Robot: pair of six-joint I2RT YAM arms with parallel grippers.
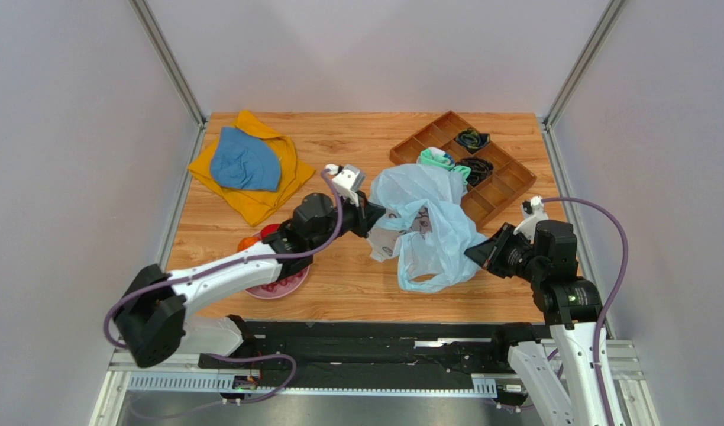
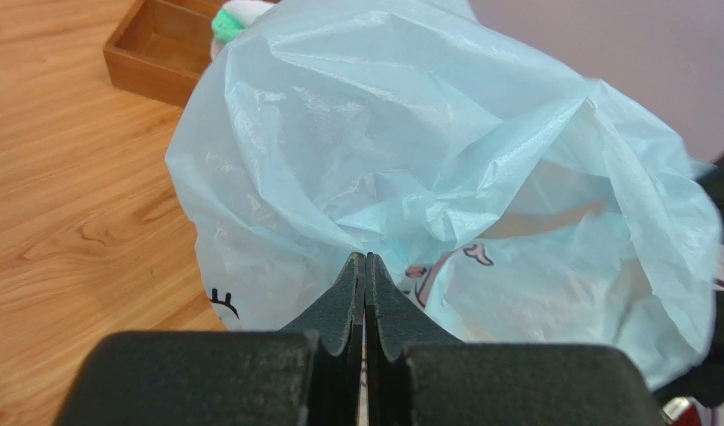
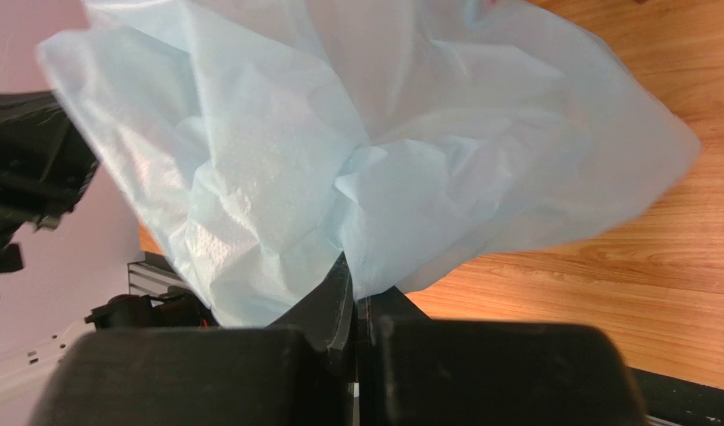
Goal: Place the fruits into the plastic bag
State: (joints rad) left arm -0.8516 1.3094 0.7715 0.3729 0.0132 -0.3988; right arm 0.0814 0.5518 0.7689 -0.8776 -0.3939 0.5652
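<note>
Looking at a large pale blue translucent crinkly plastic bag point(image 1: 428, 217) with pink-and-black cartoon print, slumping in a puffy heap around the middle of the wooden table point(image 1: 339, 288), right against the near edge of a brown wooden divided tray point(image 1: 503, 191). Pinching it from the left with the left gripper point(image 1: 379, 216) point(image 2: 366, 257), squeezing both fingers flat together on a bunched fold of the film, really obvious in the left wrist view. Doing the same from the right with the right gripper point(image 1: 472, 253) point(image 3: 350, 262), clenching on another gathered crease of the bag and holding that corner high off the wood. Finding the fruits point(image 1: 259, 238) nowhere near the bag opening: sitting on a round pink plate point(image 1: 286, 288) well to the left, mostly hiding under the left arm, with only an orange fruit point(image 1: 247, 242) and a red fruit point(image 1: 270, 232) peeking out at the far rim. Not managing to tell the rest apart under there. Also noticing a blue cloth point(image 1: 244, 161) lying on a yellow cloth point(image 1: 250, 202) in the far-left corner, well apart from everything else.
</note>
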